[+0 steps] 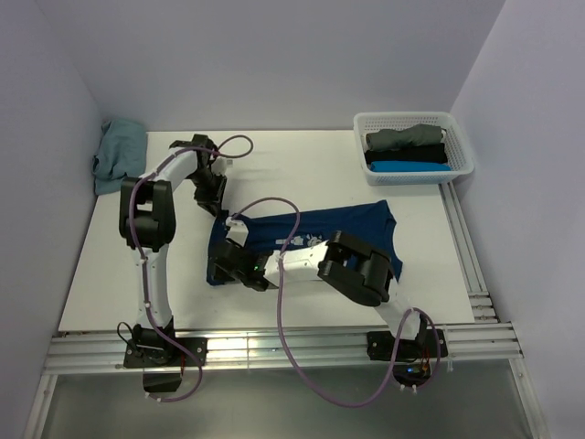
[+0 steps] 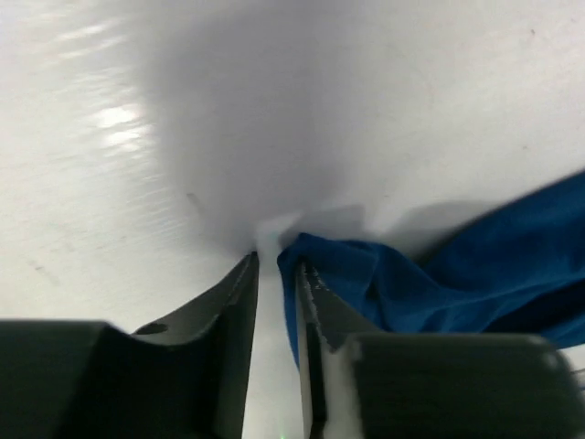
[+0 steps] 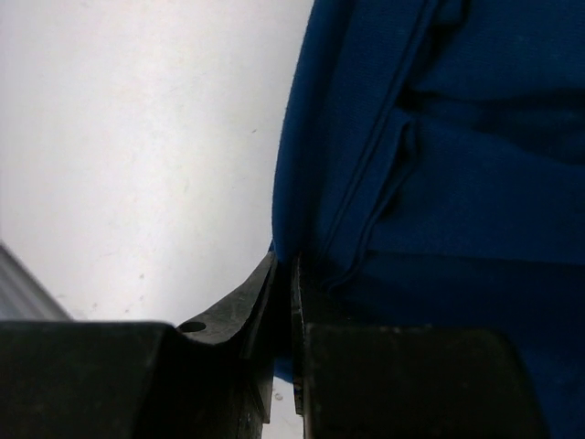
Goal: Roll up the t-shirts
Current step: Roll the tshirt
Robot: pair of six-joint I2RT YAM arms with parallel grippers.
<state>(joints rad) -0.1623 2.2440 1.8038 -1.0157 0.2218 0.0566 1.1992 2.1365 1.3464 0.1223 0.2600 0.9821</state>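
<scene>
Top external | navy t-shirt [image 1: 347, 222] flat | long axis left-right | neck unclear

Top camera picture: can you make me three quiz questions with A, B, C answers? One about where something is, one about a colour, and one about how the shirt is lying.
1. Where is the white basket?
A. At the far right corner of the table
B. At the near left corner
C. On the floor

2. What colour is the t-shirt in the middle of the table?
A. Red
B. Yellow
C. Dark navy blue

3. How is that t-shirt lying right now?
A. Rolled into a tight tube
B. Mostly spread out on the table
C. Hanging in the air

Answers:
1 A: the basket sits by the table's far right edge.
2 C: the cloth looks deep blue in every view.
3 B: it lies mostly flat and is not yet rolled.
</scene>
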